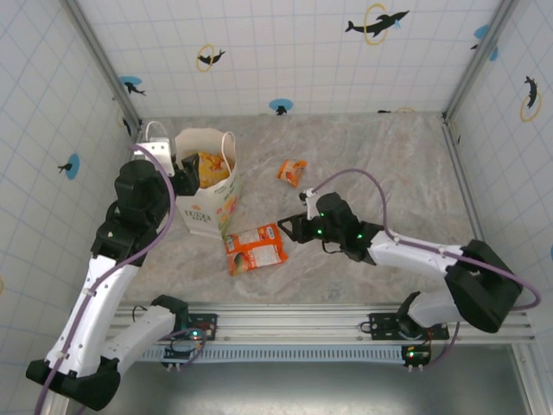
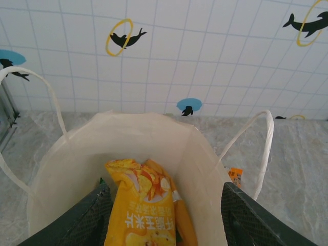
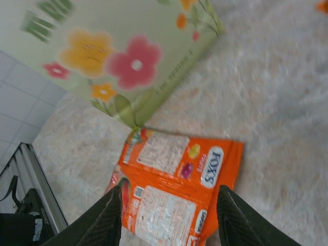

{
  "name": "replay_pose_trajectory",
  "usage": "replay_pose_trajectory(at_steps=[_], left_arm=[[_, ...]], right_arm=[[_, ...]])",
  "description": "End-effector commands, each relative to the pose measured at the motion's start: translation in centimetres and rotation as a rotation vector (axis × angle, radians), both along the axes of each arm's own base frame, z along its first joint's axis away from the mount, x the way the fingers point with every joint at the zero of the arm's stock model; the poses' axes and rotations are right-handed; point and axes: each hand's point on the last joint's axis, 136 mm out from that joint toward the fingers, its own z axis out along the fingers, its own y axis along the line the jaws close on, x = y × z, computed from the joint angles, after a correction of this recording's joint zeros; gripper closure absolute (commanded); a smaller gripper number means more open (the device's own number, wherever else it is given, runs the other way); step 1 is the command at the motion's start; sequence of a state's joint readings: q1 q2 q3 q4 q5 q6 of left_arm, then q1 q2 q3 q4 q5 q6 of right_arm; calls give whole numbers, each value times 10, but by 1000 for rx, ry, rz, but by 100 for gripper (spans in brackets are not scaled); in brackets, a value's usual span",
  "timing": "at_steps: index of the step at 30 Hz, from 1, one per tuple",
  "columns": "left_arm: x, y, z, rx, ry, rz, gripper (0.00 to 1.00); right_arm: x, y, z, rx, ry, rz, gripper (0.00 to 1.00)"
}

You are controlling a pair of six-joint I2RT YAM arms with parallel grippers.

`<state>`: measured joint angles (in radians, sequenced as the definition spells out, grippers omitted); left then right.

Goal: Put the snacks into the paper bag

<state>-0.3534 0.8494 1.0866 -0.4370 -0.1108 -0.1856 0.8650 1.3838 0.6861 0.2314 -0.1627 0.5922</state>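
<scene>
Now left gripper [image 2: 165,197] jaws open over paper bag [image 2: 61,169], yellow packet [image 2: 138,205] inside; right gripper [image 3: 170,193] jaws open short of orange packet [image 3: 205,164]: next, close and lift.

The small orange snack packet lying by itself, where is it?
In the overhead view the small orange packet lies on the table, to the right of the paper bag and apart from it.

Overhead cam wide, wrist cams close, sharing paper bag [image 1: 203,212]

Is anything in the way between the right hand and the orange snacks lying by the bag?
Nothing visible. The right hand is open right beside the orange snacks, with no object between them. The paper bag stands just beyond them.
</scene>
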Motion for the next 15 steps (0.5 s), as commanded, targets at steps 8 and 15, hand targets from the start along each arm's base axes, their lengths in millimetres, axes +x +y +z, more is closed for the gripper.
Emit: replay_pose_trajectory(at_steps=[8, 15], left_arm=[[-5, -5, -12, -23, 38, -26, 42], [-5, -8, -14, -33, 44, -40, 41]], right_arm=[[-24, 12, -61, -37, 405, -37, 52], [-30, 17, -82, -59, 473, -27, 55]])
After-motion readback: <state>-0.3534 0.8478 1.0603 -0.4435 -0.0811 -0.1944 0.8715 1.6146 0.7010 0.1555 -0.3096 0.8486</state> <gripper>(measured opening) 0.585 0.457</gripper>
